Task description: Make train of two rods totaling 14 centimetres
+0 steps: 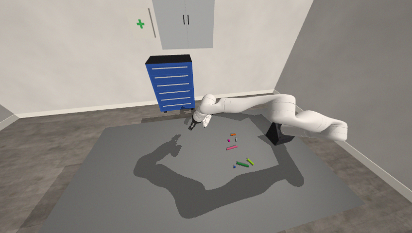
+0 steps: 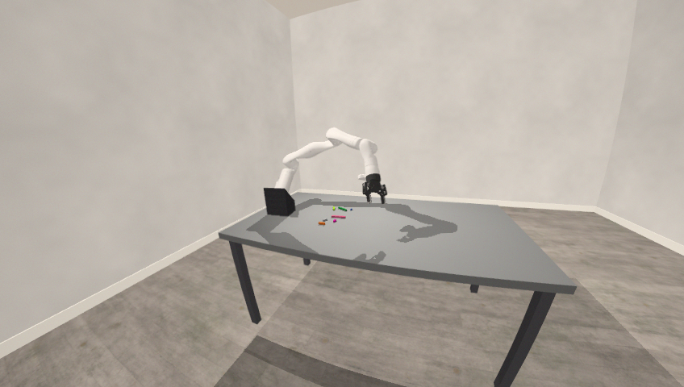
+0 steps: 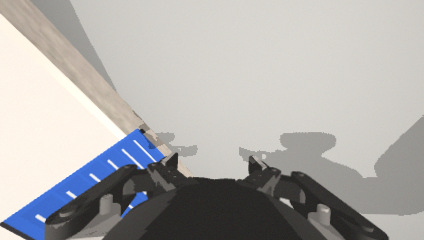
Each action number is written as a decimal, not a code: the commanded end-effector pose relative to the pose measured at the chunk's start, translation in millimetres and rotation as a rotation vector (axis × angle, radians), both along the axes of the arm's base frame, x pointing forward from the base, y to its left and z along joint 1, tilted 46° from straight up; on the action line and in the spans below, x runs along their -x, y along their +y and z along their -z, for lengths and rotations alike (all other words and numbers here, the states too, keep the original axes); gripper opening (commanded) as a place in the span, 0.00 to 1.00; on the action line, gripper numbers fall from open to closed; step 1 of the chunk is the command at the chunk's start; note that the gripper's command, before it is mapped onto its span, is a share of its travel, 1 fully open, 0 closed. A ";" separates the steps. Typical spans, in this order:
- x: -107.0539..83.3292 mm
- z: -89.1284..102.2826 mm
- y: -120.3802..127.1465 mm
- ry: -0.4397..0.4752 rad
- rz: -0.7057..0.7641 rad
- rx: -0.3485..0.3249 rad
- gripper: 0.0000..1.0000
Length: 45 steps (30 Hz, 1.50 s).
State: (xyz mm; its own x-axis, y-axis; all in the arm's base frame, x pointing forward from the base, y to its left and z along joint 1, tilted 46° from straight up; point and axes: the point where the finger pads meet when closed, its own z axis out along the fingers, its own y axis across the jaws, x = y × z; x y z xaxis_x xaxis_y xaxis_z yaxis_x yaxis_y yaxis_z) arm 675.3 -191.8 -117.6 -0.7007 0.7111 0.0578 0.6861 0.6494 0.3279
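While the white arm [image 1: 254, 105] reaches out from its black pedestal [image 1: 271, 138] at the edge of the grey table [image 2: 480, 249], its gripper [image 1: 191, 127] hangs above the surface with the fingers spread as wide as they go and nothing between them (the wrist view shows bare table and shadow beyond the tips, with the blue cabinet and some wall at the left). It points down, well away from the rods, on the side of the table nearest the blue drawer cabinet [image 1: 170, 83].

All the rods lie flat in a loose cluster not far from the pedestal. Closest to it is the orange rod [image 1: 232, 134]. Just beyond that, going away from the pedestal, sit the small grey rod [image 1: 236, 139] and the short magenta rod [image 1: 228, 140], side by side but apart. The pink rod [image 1: 231, 147] lies a little farther on, by itself. Farther still from the pedestal, the green rod [image 1: 242, 164] and the lime rod [image 1: 250, 161] lie near each other at an angle, their ends close but, as far as I can see, not touching. The tiny blue rod [image 1: 234, 166] rests just beside the green rod's far end.

No two rods lie end to end in one line.
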 end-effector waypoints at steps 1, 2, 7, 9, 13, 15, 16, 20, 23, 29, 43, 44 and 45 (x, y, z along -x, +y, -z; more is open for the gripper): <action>-0.5 -1.2 -1.7 -0.002 0.002 0.001 1.00; -0.5 -1.2 -1.7 -0.002 0.002 0.001 1.00; -0.5 -1.2 -1.7 -0.002 0.002 0.001 1.00; -0.5 -1.2 -1.7 -0.002 0.002 0.001 1.00; -0.5 -1.2 -1.7 -0.002 0.002 0.001 1.00; -0.5 -1.2 -1.7 -0.002 0.002 0.001 1.00; -0.5 -1.2 -1.7 -0.002 0.002 0.001 1.00; -0.1 -1.1 -1.3 0.000 0.005 0.000 1.00; 2.0 -0.6 0.2 0.007 0.021 -0.010 1.00; 13.1 1.9 3.3 0.040 0.071 -0.035 1.00; 74.6 17.2 30.6 0.237 0.370 -0.176 1.00; 82.0 18.4 33.9 0.262 0.407 -0.191 1.00; 89.7 19.5 37.2 0.288 0.447 -0.206 1.00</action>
State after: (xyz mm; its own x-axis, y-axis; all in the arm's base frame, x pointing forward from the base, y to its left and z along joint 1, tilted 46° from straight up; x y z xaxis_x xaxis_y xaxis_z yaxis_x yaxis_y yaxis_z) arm 604.4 -157.0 -138.0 -0.3623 0.8734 0.3254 0.9271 0.3017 0.2225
